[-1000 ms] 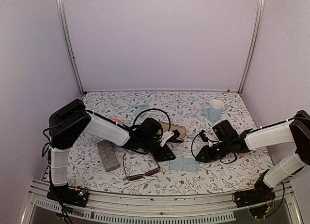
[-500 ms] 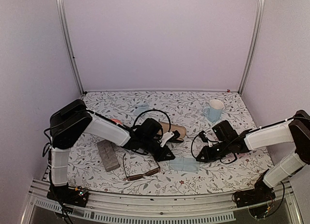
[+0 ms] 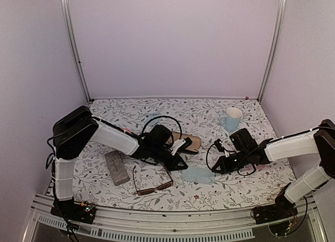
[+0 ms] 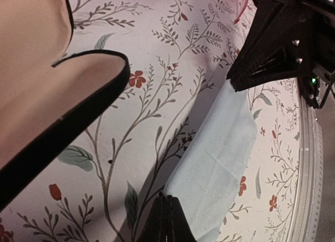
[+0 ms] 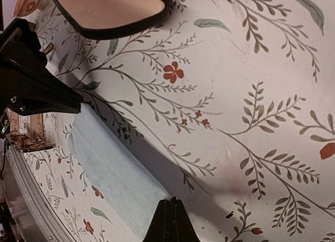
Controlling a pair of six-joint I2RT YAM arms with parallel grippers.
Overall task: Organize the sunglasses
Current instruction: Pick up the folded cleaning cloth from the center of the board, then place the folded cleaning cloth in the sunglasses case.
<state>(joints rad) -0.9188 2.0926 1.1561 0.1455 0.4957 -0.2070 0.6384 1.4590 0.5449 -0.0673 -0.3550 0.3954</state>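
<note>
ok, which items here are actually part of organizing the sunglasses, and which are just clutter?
Job: brown-framed sunglasses; pink-red pair, only a red sliver visible; open black case; blue cloth, pinched by left gripper and right gripper.
Not the job's: grey case; mug.

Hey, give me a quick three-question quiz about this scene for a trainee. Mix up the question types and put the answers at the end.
1. Fill the gap: the jaws of the left arm and the right arm are both shut on the ___.
2. True or false: the brown sunglasses lie unfolded on the table, outside any case.
3. Which arm is nearer the mug? A) left B) right
Key: 1. pale blue cloth; 2. true; 3. B.
</note>
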